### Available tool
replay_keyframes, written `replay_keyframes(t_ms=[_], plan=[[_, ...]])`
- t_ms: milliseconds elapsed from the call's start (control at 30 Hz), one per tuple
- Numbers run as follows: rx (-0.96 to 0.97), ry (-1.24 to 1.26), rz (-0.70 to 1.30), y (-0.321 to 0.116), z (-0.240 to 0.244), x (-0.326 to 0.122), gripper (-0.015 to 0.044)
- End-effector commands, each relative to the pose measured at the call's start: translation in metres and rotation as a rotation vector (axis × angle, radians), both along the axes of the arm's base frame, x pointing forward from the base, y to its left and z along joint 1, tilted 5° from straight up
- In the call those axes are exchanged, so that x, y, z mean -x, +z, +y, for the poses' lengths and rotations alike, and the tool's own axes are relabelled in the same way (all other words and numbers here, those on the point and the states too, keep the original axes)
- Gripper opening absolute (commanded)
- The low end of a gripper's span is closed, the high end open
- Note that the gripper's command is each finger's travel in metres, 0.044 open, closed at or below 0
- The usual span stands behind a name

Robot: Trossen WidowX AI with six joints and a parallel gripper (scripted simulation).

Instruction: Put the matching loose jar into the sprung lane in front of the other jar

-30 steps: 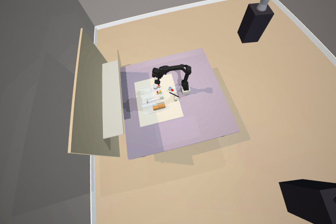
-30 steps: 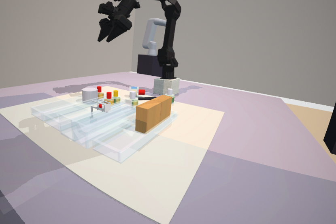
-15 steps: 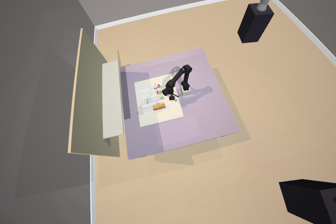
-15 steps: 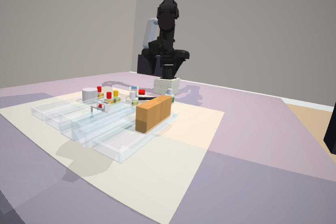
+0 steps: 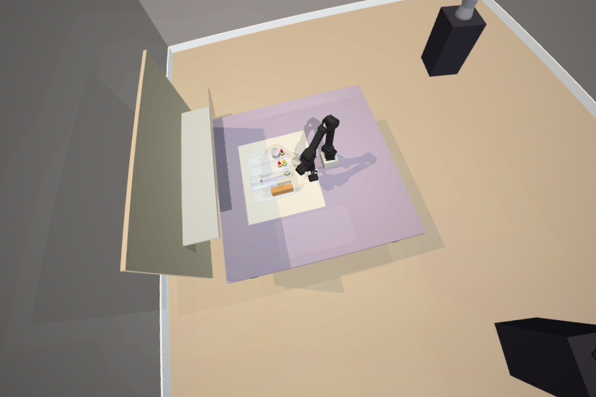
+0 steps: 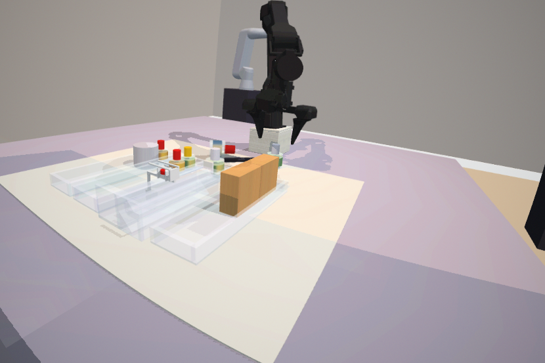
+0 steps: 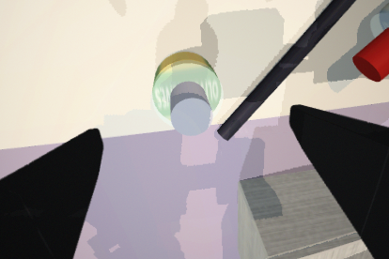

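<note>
The loose jar [image 6: 276,149] [image 7: 187,73], with a green-and-gold label and pale grey cap, stands upright near the mat's robot-side edge. My gripper [image 6: 276,140] [image 7: 197,126] is wide open and empty above it, with the cap between the fingers in the wrist view. The arm hides this jar in the top view. A similar pale-capped jar [image 5: 286,171] [image 6: 218,165] stands at the front end of the clear sprung lane [image 6: 136,205]. The white pusher fitting [image 5: 261,179] [image 6: 173,173] with a red dot is farther back. Contact between jar and pusher plate cannot be made out.
A dark rod [image 6: 236,159] [image 7: 291,60] lies beside the loose jar. A red-capped jar [image 6: 230,149] [image 7: 373,60] lies on its side beyond it. Orange-brown boxes [image 5: 281,189] [image 6: 249,184] stand on one side of the sprung lane. Red- and yellow-capped jars and a grey cylinder [image 5: 275,152] [image 6: 145,154] stand on the other side.
</note>
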State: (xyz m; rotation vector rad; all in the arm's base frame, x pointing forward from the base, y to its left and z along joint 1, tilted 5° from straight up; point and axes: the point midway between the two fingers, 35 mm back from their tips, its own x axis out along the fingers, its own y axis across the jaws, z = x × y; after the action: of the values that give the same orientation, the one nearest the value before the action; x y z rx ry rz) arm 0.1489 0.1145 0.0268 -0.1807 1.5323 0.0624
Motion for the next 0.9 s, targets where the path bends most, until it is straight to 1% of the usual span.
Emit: replay_keyframes(t_ms=[0,133,867], plan=[[-0.006,0.000,-0.003,-0.003,0.001,0.001,0.0440],[-0.006,0.000,-0.003,-0.017,0.000,0.000,0.0440],[-0.006,0.000,-0.002,-0.048,-0.003,-0.001,0.0440]])
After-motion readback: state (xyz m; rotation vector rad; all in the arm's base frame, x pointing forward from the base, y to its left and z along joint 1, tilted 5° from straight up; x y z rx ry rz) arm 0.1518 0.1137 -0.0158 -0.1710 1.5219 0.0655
